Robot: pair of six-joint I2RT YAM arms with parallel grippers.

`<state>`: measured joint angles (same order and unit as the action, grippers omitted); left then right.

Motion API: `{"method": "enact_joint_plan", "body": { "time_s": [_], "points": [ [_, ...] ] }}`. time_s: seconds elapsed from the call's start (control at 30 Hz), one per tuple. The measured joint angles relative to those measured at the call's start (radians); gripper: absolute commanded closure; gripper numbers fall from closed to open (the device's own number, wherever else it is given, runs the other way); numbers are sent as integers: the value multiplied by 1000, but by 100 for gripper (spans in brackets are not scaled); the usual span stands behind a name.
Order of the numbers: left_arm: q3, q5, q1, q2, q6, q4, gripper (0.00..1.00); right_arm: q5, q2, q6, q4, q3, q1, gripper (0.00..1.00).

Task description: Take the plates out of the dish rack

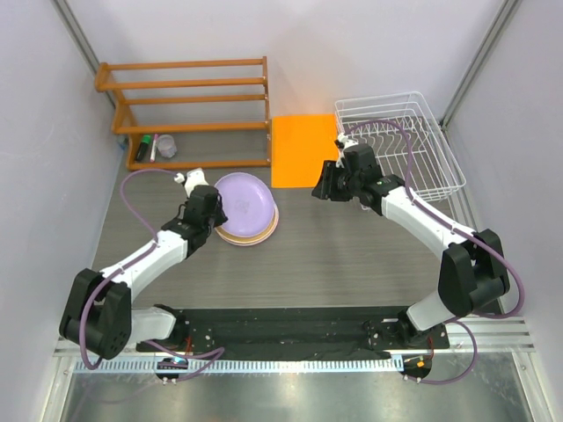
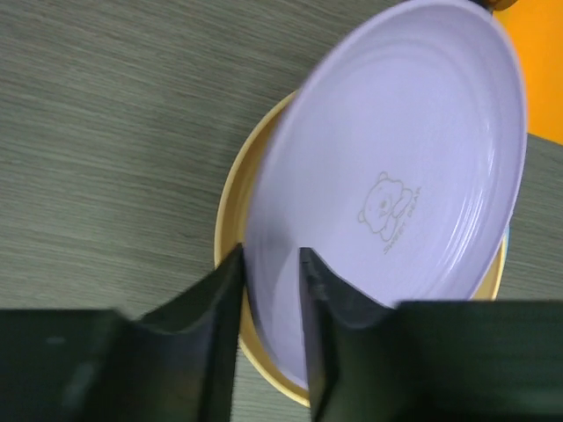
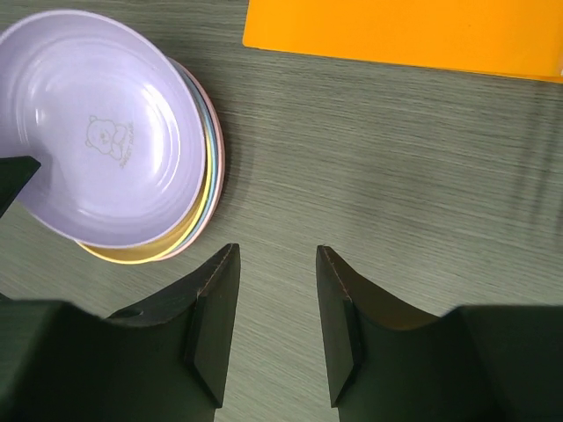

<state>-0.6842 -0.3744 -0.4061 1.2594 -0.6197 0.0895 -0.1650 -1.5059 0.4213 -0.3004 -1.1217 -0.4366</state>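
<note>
The lavender plate (image 1: 244,200) lies tilted on a stack of the other plates at the table's centre-left. In the left wrist view its near rim is raised (image 2: 396,176) over the pale yellow plate (image 2: 230,211). My left gripper (image 2: 271,259) is opening around that rim, one finger outside and one inside; it also shows in the top view (image 1: 214,207). In the right wrist view the stack (image 3: 97,132) shows yellow, light blue and pink (image 3: 221,158) edges. My right gripper (image 3: 277,251) is open and empty over bare table right of the stack (image 1: 324,183). The white wire dish rack (image 1: 413,145) holds no plates.
An orange mat (image 1: 303,149) lies flat between the stack and the rack, also in the right wrist view (image 3: 405,31). An orange wooden slatted shelf (image 1: 189,110) stands at the back left with a small cup (image 1: 165,145) on its lowest level. Walls close in on both sides.
</note>
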Motion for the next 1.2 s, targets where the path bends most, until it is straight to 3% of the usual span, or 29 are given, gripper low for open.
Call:
{"method": "enact_joint_plan", "body": {
  "time_s": [0.07,0.13,0.27,0.43,0.77,0.87,0.9,0.93,1.03,1.2],
  "points": [
    [0,2,0,7,-6,3,39,4,0,0,0,0,0,54],
    [0,3,0,9,-4,10,34,9,0,0,0,0,0,54],
    [0,4,0,7,-2,15,1,26,0,-5,0,1,0,53],
    [-8,8,0,-21,9,37,1,96,0,-37,-1,5,0,47],
    [-100,12,0,-106,107,42,0,496,104,-176,81,159,0,37],
    [-105,6,0,-125,130,38,1,611,169,-207,171,254,0,31],
    [-105,2,0,-131,136,38,1,644,189,-214,204,286,0,27],
    [-105,-1,0,-137,143,37,0,674,208,-220,238,317,0,12],
    [-102,-21,0,-154,166,25,1,758,260,-230,342,420,0,2],
    [-19,-46,0,-186,220,-88,0,879,304,-250,546,585,0,0]
  ]
}}
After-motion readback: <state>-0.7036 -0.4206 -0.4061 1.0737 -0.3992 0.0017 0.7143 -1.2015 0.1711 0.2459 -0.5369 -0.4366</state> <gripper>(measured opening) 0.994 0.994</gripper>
